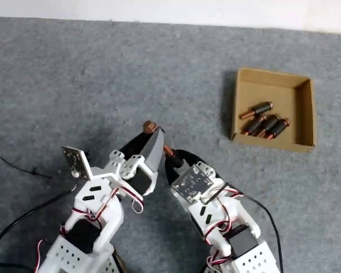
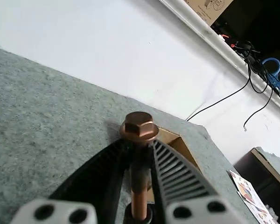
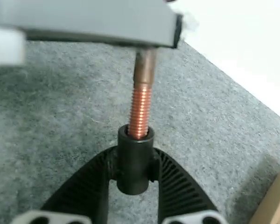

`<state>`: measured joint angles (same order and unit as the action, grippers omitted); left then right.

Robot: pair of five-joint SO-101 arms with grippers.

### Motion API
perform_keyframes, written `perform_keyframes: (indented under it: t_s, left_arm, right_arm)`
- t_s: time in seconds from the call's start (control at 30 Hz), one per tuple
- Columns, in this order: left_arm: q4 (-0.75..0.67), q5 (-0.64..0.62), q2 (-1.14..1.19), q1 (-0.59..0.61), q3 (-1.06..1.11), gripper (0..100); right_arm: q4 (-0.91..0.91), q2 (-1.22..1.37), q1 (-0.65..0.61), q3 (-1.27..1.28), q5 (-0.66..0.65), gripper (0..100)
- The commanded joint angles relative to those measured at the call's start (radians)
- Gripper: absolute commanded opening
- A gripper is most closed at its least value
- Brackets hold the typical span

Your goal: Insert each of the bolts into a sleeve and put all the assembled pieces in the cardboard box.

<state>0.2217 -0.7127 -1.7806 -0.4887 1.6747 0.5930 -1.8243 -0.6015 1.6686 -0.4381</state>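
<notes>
Nearest the table's front edge, the two arms stand side by side on the grey mat (image 1: 74, 74) and lean in toward each other. The left gripper (image 1: 152, 143) is clamped on a copper bolt (image 2: 139, 127). Its ribbed black fingers (image 2: 172, 172) press the smooth shank from both sides, and the hexagonal head stands clear just past the fingertips. The right gripper (image 1: 173, 162) is closed around a black sleeve (image 3: 135, 163), gripping it at mid-height, with the open mouth turned toward the bolt. In the right wrist view the threaded end of the bolt sits inside that mouth. Most of the thread is outside, and the plain shank above it runs up behind the left gripper's grey finger. In the high view, bolt and sleeve form one slanted line above the mat between the two arms, the bolt head at its far end. To the left of the arms, a thin black strand (image 1: 21, 168) lies on the mat. Farther back and to the right, well apart from both grippers, sits the cardboard box (image 1: 261, 91), open at the top. Four assembled pieces (image 1: 267, 126) lie on its floor, one alone and three packed side by side, each a black sleeve with a copper end showing. Beyond the mat's far edge runs a white wall (image 1: 159, 8).
</notes>
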Motion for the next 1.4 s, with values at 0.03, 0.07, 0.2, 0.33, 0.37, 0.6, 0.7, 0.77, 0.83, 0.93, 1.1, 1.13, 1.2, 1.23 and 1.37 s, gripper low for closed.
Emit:
perform_keyframes:
  t_s: [0.03,0.07,0.2,0.33,0.37,0.6,0.7,0.77,0.83,0.93,1.1,1.13,1.2,1.23,1.37]
  left_arm:
    - [0.081,-0.003,0.001,-0.025,0.024,1]
    - [0.097,-0.003,0.001,-0.025,0.024,1]
    - [0.172,-0.002,0.001,-0.024,0.024,1]
    - [0.190,0.000,0.001,-0.031,0.024,1]
    - [0.190,0.012,0.001,-0.031,0.024,1]
    - [0.192,0.129,0.002,-0.033,0.024,1]
    - [0.210,0.137,0.002,-0.027,0.024,2]
    - [0.218,0.132,0.002,-0.024,0.024,9]
    - [0.236,0.124,0.005,-0.024,0.024,22]
    - [0.288,0.077,0.002,-0.033,0.024,41]
    - [0.293,0.071,0.001,-0.007,0.024,49]
    - [0.293,0.069,0.001,0.012,0.024,48]
    - [0.281,0.069,0.001,0.062,0.019,48]
    - [0.264,0.066,0.001,0.091,0.016,47]
    - [0.175,-0.058,0.001,0.232,0.008,47]
  right_arm:
    - [-0.001,-0.015,0.033,0.041,-0.011,0.5]
    - [0.001,-0.015,0.033,0.041,-0.011,0.5]
    - [0.001,-0.015,0.033,0.042,-0.008,0.5]
    - [0.002,-0.015,0.031,0.042,-0.008,0.5]
    - [0.002,-0.015,0.031,0.042,-0.008,0.5]
    - [0.002,-0.015,0.033,0.042,-0.009,0.5]
    - [0.002,-0.015,0.033,0.042,-0.009,0.5]
    - [0.002,-0.015,0.033,0.042,-0.011,0.5]
    - [0.002,-0.015,0.033,0.042,-0.011,0.5]
    - [-0.001,-0.015,0.033,0.058,-0.011,0.5]
    - [-0.001,-0.015,0.033,0.059,-0.011,0.5]
    - [-0.001,-0.015,0.033,0.061,-0.011,0.5]
    - [-0.001,-0.015,0.035,0.061,-0.011,0.5]
    - [-0.001,-0.015,0.035,0.061,-0.011,0.5]
    - [-0.001,-0.015,0.039,0.061,-0.011,0.5]
